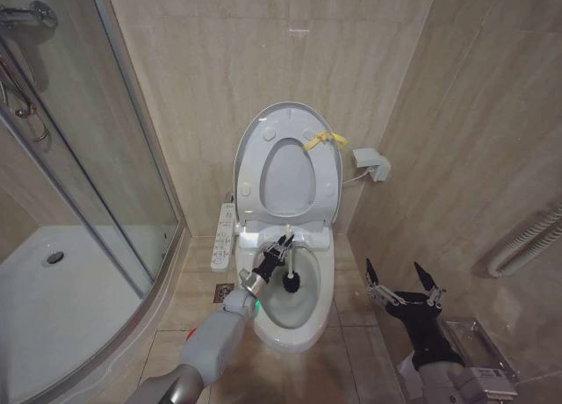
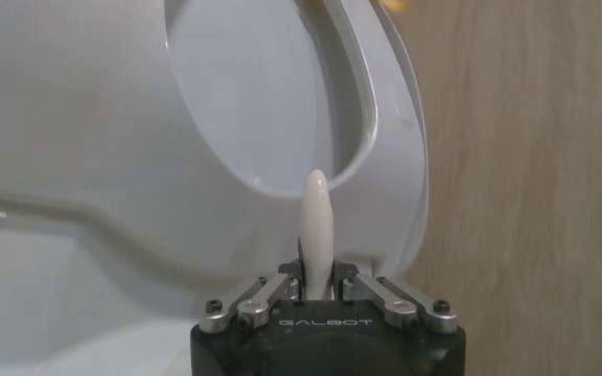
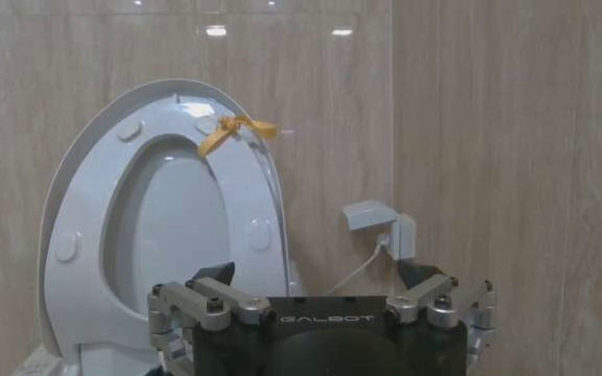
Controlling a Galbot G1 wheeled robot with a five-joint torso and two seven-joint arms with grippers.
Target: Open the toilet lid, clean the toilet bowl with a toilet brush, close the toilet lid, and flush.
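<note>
I'm in a small home bathroom, pretty clearly: beige tiled walls point(image 1: 219, 61) and floor, a bidet-type toilet point(image 1: 294, 321) with its button panel point(image 1: 223, 237) on the side, a curved glass shower enclosure point(image 1: 97, 158) with a white shower tray point(image 1: 61, 307), and a towel rail point(image 1: 527, 241).

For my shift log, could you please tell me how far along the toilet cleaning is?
Opened: the glossy white oval toilet lid stands raised. In hand: the left gripper holds the black-bristled, white-handled toilet brush inside the white ceramic toilet bowl. The right gripper waits open beside it. Left: closing, flushing.
</note>
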